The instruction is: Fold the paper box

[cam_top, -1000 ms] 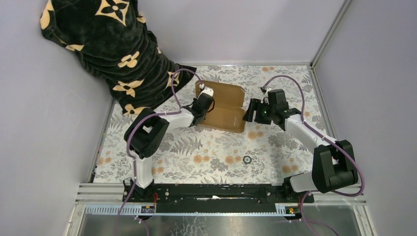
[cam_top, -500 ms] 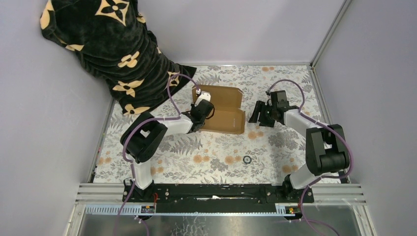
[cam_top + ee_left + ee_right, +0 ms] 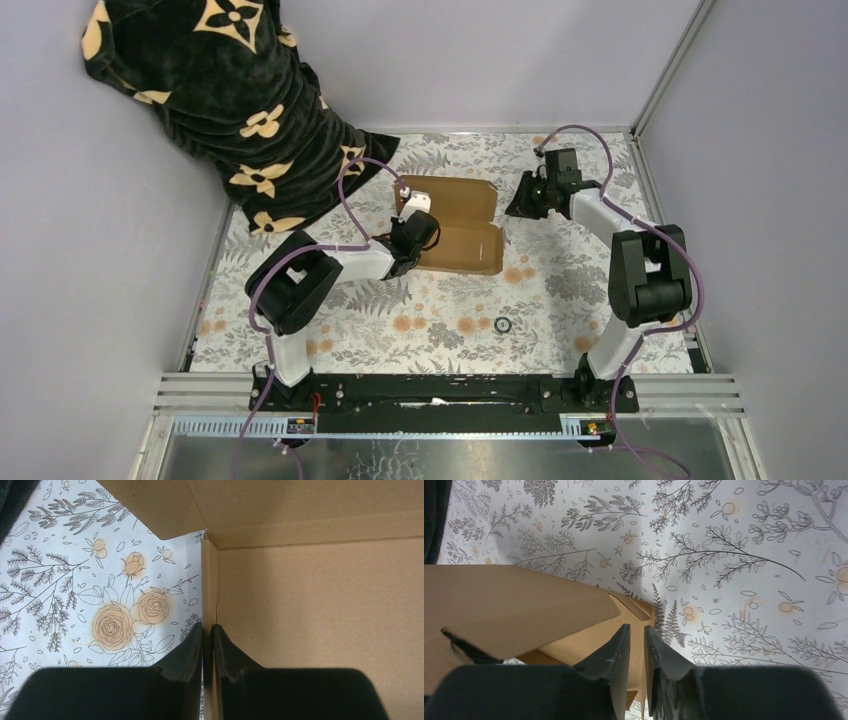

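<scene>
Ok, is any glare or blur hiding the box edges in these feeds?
Top external: even light, no glare, the paper box sharp. Left wrist: cardboard crisp, but the left tool is an underexposed black mass. Right wrist: sharp too; a dark shadow sits under the raised flap.

- box (image 3: 320,605): in the left wrist view it runs off the top and right edges; we get no full outline.
- left gripper (image 3: 208,630): from above, hidden under its own wrist.
- right gripper (image 3: 636,628): we cannot tell whether it touches the box.
- ring (image 3: 503,324): too small to identify.
- blanket (image 3: 230,90): cut by the top edge.
</scene>
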`<move>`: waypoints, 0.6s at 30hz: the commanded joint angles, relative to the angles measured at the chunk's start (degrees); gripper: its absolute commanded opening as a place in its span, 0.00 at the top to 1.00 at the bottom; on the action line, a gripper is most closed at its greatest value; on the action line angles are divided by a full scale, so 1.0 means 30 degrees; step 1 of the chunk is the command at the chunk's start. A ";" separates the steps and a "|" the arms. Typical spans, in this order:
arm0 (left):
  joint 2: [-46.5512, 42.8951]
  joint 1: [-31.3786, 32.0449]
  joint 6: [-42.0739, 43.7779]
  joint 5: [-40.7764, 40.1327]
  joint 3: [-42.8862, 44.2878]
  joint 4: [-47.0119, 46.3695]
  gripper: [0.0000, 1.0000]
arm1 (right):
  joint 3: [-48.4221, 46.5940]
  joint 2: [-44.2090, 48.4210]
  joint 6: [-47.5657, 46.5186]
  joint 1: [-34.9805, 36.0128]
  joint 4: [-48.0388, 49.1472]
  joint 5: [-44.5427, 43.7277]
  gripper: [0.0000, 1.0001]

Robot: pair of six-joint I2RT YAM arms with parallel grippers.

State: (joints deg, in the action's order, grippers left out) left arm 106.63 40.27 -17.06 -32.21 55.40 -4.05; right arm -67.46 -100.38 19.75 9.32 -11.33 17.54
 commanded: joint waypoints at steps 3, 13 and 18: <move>0.0229 0.0431 -0.0859 0.0310 -0.0711 0.0376 0.83 | -0.0917 -0.1141 0.0829 0.0011 0.0540 0.1857 0.82; 0.0398 0.0526 -0.1103 0.0130 -0.0609 0.0545 0.84 | -0.0238 -0.2303 0.1265 0.0462 0.1497 0.2710 0.84; 0.0465 0.0609 -0.1139 0.0102 -0.0521 0.0640 0.84 | -0.0272 -0.2566 0.1238 0.0583 0.1537 0.2596 0.83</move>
State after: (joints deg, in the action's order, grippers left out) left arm 106.63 40.91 -18.98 -32.86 55.18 -4.34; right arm -67.96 -107.81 22.98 10.41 -8.32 23.73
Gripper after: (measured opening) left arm 0.170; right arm 0.167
